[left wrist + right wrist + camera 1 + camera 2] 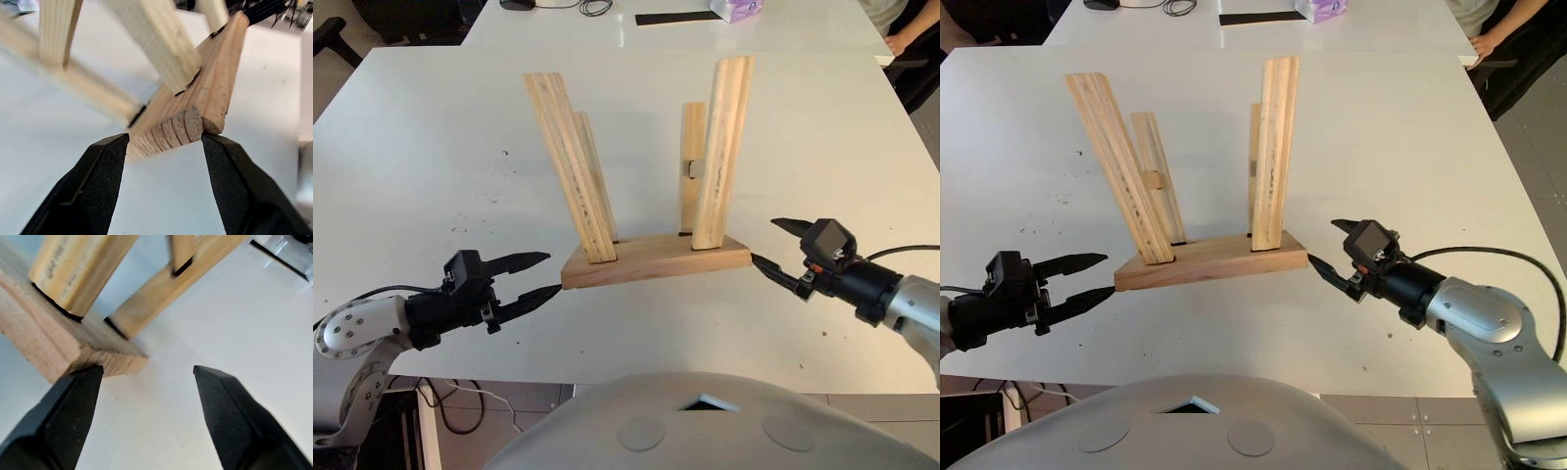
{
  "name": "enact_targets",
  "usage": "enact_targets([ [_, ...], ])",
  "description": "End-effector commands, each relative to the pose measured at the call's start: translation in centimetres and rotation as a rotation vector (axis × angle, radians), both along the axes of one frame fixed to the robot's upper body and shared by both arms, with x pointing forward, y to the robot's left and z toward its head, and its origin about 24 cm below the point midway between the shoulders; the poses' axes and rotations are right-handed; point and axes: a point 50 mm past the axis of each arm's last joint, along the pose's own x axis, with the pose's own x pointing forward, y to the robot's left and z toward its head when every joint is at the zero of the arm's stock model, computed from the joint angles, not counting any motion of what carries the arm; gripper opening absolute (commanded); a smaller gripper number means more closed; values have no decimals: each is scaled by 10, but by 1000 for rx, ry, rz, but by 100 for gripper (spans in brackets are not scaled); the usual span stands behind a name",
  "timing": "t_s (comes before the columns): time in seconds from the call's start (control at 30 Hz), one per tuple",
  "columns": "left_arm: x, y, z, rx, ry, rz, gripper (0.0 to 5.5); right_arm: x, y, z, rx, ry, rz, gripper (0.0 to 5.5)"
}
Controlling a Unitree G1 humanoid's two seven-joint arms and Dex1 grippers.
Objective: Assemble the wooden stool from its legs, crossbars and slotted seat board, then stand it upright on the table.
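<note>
Stool lies on its side near the middle of the table (431, 147): seat (656, 259) board up on its edge, four legs (724, 147) pointing to the far side and splayed. Crossbars are hard to make out from the head views. Assembly looks done; the step in hand is judged to be gripping the seat ends for the flip upright. Left gripper (551, 273) is at the seat's left end, jaws apart, and in its wrist view the board's end sits right at the fingertips (115, 147), not clamped. Right gripper (766, 241) is at the right end, jaws apart too, but its wrist view has one finger (85, 382) by the seat corner and the other out over bare table, so the board isn't between them. To do it well: shift the right gripper so the board's edge is centred, push both in deeper past the edge, then close both together. Grip firmly, lift level, rotate slowly; the tall legs make it heavy on the far side and they may pull out of their slots.
</note>
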Motion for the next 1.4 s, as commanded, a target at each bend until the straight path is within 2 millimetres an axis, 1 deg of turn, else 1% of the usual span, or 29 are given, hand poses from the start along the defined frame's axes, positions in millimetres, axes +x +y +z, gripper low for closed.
enact_targets([
  [0.03,-1,-10,13,-34,14,-129,277,-15,27,24,129,17,274,343],
  [0.23,9,0,22,-9,19,-143,277,-18,27,29,118,47,307,343],
  [0.3,10,4,19,21,29,-150,277,-18,27,28,111,58,301,343],
  [0.37,17,13,9,102,-4,-112,277,-22,23,20,70,112,292,343],
  [0.43,23,22,0,165,-41,-74,277,-23,15,13,38,150,271,343],
  [0.5,28,29,-5,213,-68,-43,277,-17,3,10,14,151,228,343],
  [0.57,34,34,-4,244,-115,-19,277,-8,-12,11,-3,126,177,343],
  [0.67,41,38,3,250,-151,-19,277,-1,-28,15,-6,96,134,343],
  [0.73,40,41,-1,294,-143,-51,277,1,-37,13,0,98,109,343],
  [0.8,36,45,-11,341,-121,-88,277,-3,-40,4,-1,126,115,343],
  [0.87,31,45,-26,372,-107,-118,277,-8,-37,-11,13,167,143,343],
  [0.9,29,44,-32,389,-106,-133,277,-8,-35,-18,50,190,136,343],
  [1.0,37,38,-42,399,-131,-159,277,-9,-26,-34,125,225,126,343],
  [1.07,41,35,-49,400,-148,-175,275,-10,-17,-39,151,236,160,306],
  [1.13,42,29,-59,404,-154,-192,256,-13,-8,-45,163,257,213,283],
  [1.2,45,24,-68,394,-166,-195,250,-15,-4,-50,161,276,245,260],
  [1.3,44,17,-75,381,-181,-251,250,-19,-2,-56,143,314,307,255],
  [1.4,44,15,-79,389,-185,-305,250,-24,1,-62,129,338,359,255],
])
